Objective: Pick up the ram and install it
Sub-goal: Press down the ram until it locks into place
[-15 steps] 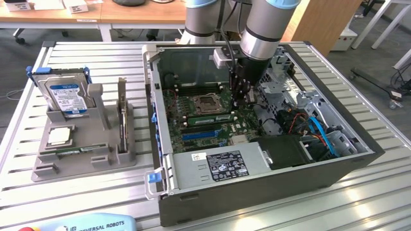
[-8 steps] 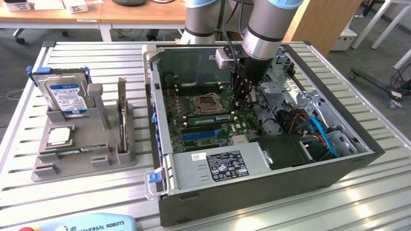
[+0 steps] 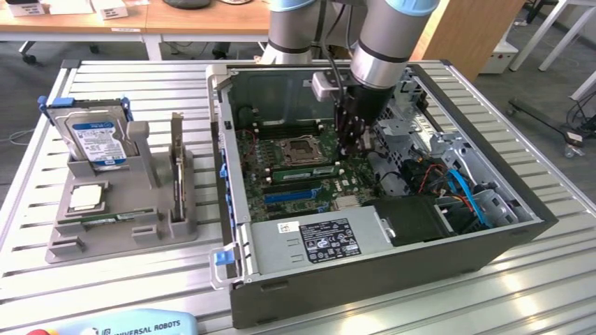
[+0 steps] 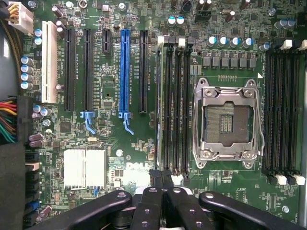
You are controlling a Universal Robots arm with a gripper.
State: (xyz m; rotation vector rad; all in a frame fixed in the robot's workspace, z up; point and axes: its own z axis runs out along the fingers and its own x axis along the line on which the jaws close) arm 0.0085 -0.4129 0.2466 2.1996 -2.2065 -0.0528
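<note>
Wrist view has the ram (image 4: 158,110) edge-on along the memory slot farthest from the CPU socket (image 4: 228,122), with the hand (image 4: 161,176) clenched on its near end. Insertion looks to be the step in hand. Seating calls for keeping the stick square to the slot and pressing evenly along its length.

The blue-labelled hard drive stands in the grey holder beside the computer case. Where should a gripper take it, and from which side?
I would take the hard drive by its upper half, from above, jaws closing on its two broad flat faces. It stands on edge, leaning back, and the grey holder wraps its lower part, so the top alone is free.
</note>
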